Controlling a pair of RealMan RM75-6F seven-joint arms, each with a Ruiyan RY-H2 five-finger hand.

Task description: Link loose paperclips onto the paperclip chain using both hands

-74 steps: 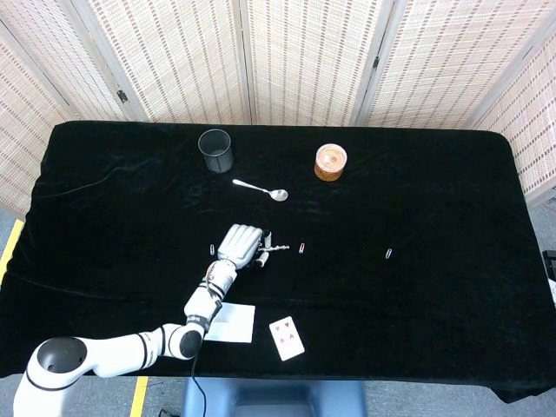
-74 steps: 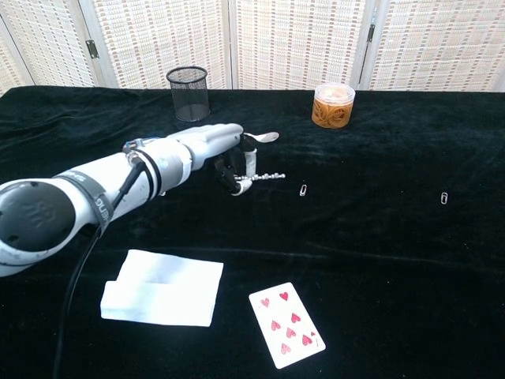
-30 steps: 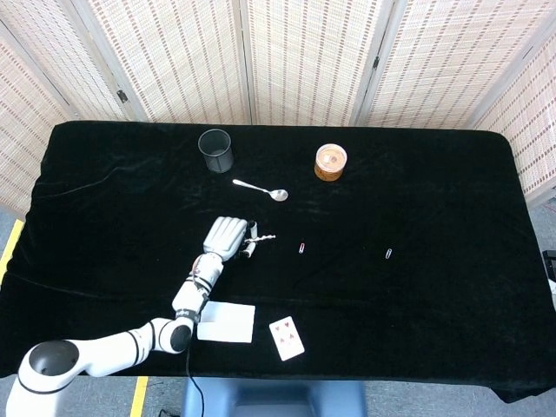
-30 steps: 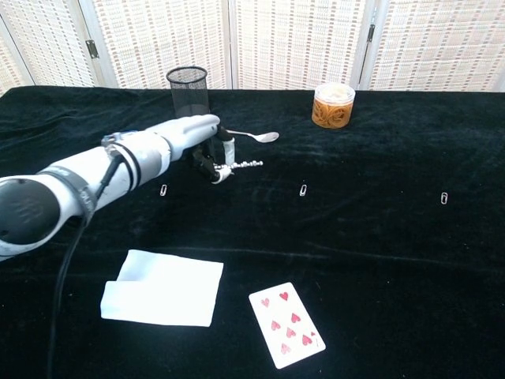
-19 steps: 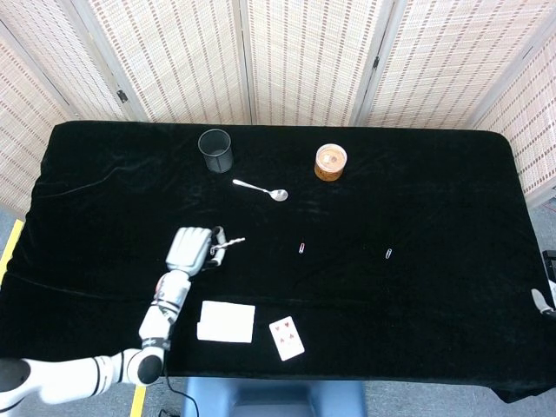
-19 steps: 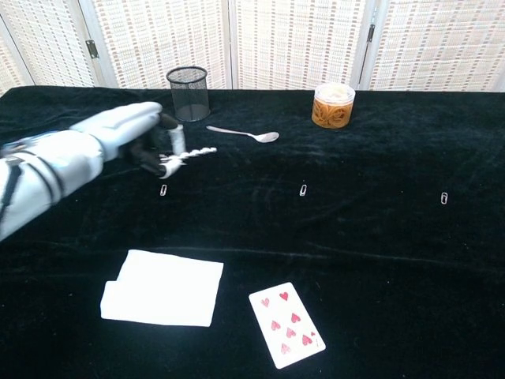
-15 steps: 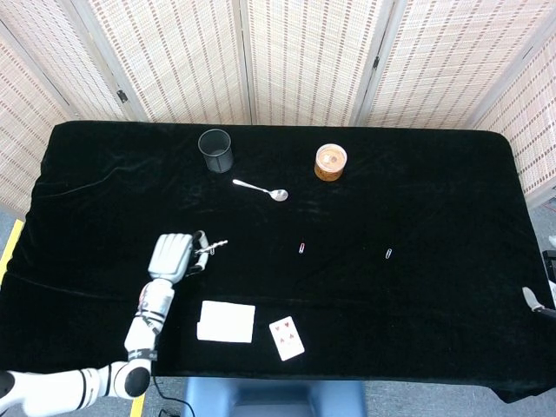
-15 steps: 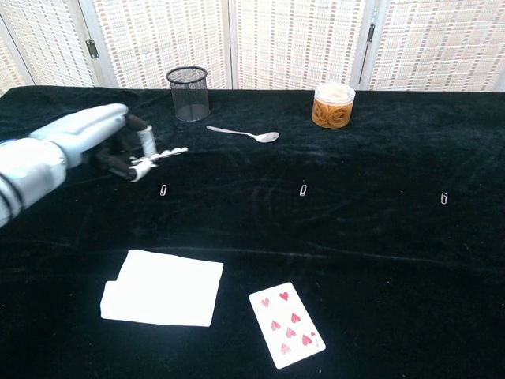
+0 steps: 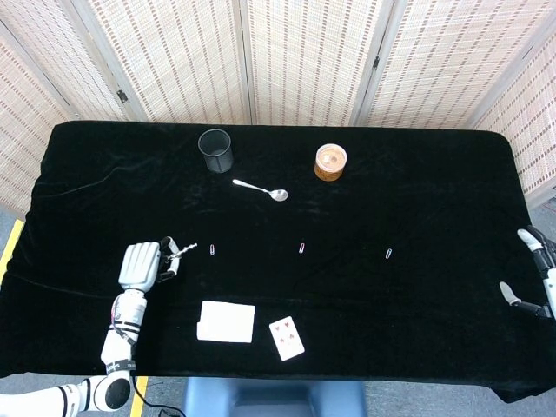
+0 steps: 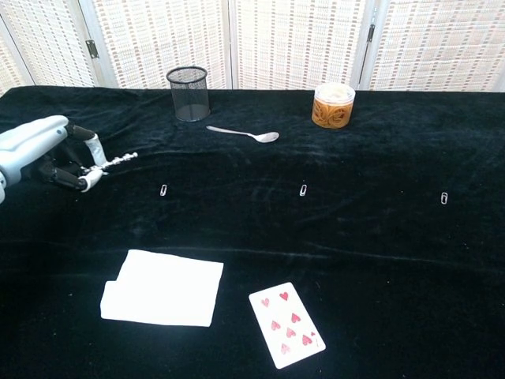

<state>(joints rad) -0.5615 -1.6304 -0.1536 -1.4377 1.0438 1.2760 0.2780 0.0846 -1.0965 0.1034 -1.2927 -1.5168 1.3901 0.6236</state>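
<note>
While its fingers curl inward, the left hand (image 9: 142, 265) pinches the paperclip chain (image 10: 117, 162) at one end, and the chain sticks out toward the table's middle, lifted off the black cloth (image 9: 417, 200) near the left edge. At the far right edge, the right hand (image 9: 536, 276) shows only in part in the head view, fingers apart and holding nothing. Three loose paperclips lie flat in a rough row across the cloth: the left paperclip (image 10: 163, 189) just beside the chain's free tip, the middle paperclip (image 10: 303, 189) and the right paperclip (image 10: 444, 197) well apart. Behind them sit a spoon (image 10: 245, 134), a mesh cup (image 10: 188, 92) and a round tin (image 10: 333, 106). Near the front edge lie a white napkin (image 10: 162, 288) and a playing card (image 10: 286, 324).
</note>
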